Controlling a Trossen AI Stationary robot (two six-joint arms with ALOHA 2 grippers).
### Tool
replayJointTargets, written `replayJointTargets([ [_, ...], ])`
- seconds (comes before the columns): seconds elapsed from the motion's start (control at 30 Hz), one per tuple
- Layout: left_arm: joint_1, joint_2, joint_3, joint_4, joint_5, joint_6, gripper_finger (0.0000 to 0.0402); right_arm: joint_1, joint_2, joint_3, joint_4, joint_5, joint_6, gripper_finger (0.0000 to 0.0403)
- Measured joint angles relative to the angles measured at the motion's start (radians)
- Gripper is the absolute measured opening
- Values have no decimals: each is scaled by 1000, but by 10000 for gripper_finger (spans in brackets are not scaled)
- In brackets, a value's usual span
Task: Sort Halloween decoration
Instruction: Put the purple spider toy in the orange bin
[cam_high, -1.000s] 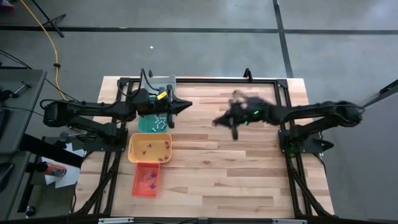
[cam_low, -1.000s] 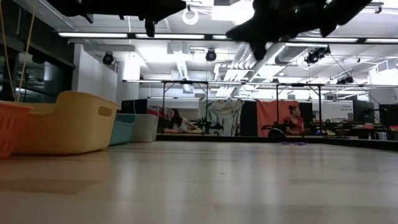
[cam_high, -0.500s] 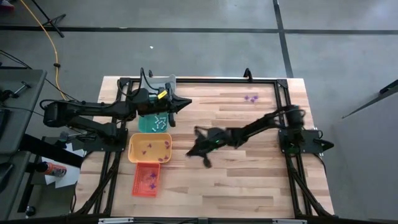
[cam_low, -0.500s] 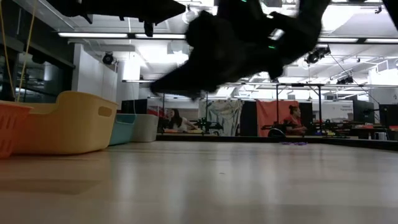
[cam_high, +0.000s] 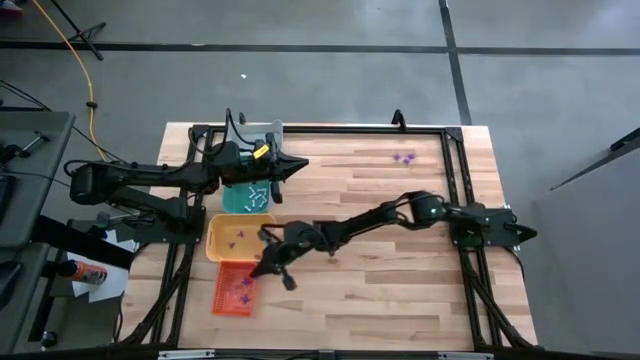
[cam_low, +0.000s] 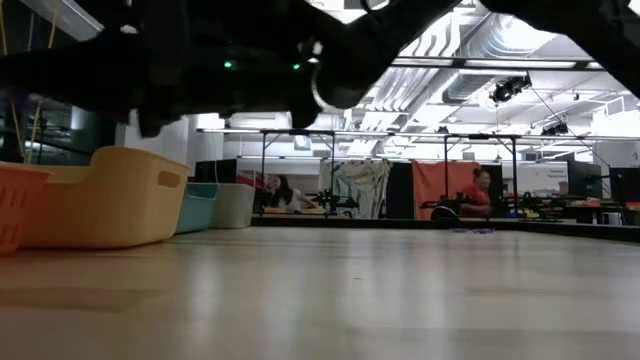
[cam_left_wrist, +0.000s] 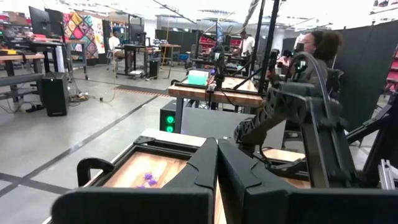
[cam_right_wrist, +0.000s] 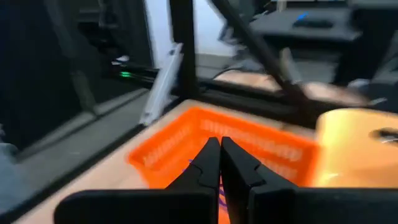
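Halloween decoration (cam_high: 403, 157) well apart from right tool (cam_high: 262, 269), near orange tray (cam_high: 234, 290)

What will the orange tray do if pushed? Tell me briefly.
The orange tray would probably slide rather than tip: it sits low and flat on the smooth wood table. It looks like thin slotted plastic, so likely light. The few purple trinkets inside might skitter about.

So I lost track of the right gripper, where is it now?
In the high view the right gripper, shut, is at the orange tray, below the yellow tray, on the table's left side.
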Motion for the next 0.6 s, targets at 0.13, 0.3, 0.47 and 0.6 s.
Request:
replayJointTargets([
  [0.13,0,0,0,0,0,0,0,7,52,83,-26,-42,96,7],
  [0.3,0,0,0,0,0,-10,0,21,66,107,-13,-8,71,53],
  [0.47,0,0,0,0,0,-43,0,20,65,119,-8,33,51,147],
  [0.6,0,0,0,4,0,-44,0,12,65,119,-10,54,27,225],
])
